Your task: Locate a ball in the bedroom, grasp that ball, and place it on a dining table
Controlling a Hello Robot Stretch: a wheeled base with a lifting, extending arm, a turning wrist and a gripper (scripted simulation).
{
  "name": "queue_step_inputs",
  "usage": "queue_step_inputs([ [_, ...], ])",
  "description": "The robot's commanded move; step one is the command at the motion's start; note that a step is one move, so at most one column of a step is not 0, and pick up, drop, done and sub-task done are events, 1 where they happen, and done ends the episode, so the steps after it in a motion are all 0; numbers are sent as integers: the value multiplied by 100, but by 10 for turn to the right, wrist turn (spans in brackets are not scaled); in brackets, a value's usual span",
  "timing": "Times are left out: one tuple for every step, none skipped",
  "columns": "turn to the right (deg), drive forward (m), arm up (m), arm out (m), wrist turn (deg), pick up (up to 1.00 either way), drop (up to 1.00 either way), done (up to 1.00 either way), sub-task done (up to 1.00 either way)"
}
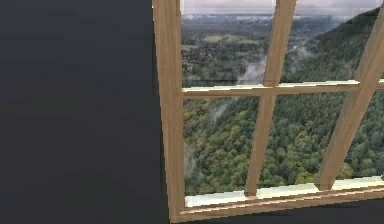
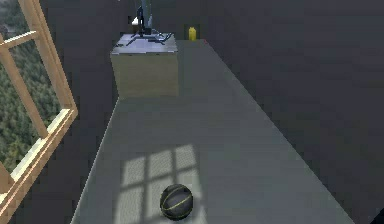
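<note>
A dark ball (image 2: 177, 201) with thin yellowish lines lies on the grey floor (image 2: 220, 120) near the arm side view's bottom edge, just left of the middle, in a sunlit patch cast by the window. Nothing touches it.
A wooden-framed window (image 1: 270, 100) looking onto forested hills takes up the forward view's right, with a dark wall (image 1: 75, 110) to its left. In the arm side view the window frame (image 2: 35, 120) runs along the left. A low box-like stand (image 2: 147, 68) with dark objects on top and a small yellow object (image 2: 192, 34) stand at the far end.
</note>
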Motion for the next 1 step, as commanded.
queue_step_inputs([
  [0, 0, 0, 50, 0, 0, 0, 0, 0],
])
